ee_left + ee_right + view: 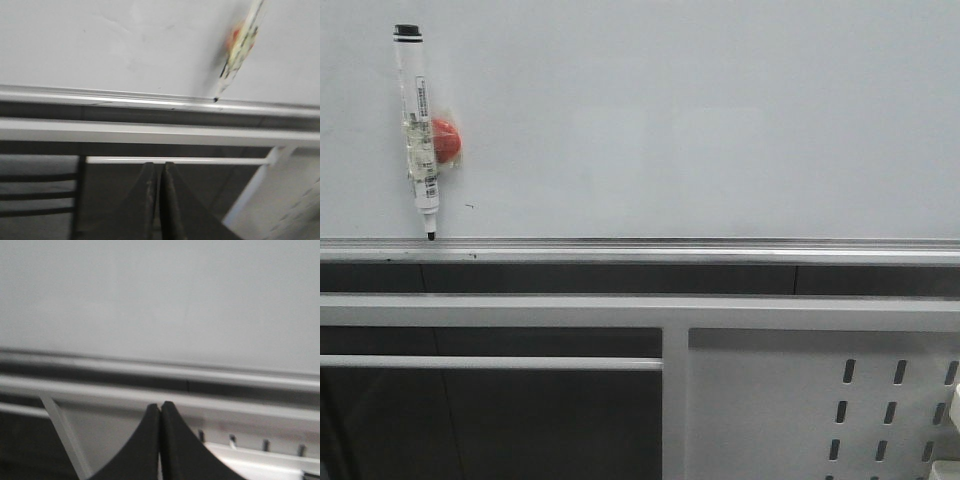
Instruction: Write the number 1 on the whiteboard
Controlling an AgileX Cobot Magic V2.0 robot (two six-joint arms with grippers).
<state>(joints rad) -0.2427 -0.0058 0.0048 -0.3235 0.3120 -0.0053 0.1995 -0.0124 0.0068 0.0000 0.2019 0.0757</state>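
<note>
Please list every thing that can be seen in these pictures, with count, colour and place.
whiteboard: one, pale grey-white, fills the upper front view; no number 1 on it yet.
rail: one, silver, along the whiteboard's bottom edge.
marker: one, white body with black cap, upright at the whiteboard's left, tip at the rail.
magnet: one, red, round, behind the marker.
speck: one, dark, right of the marker tip.
panel: one, grey with slotted holes, lower right.
left claw: black, shut, empty.
right claw: black, shut, empty.
</note>
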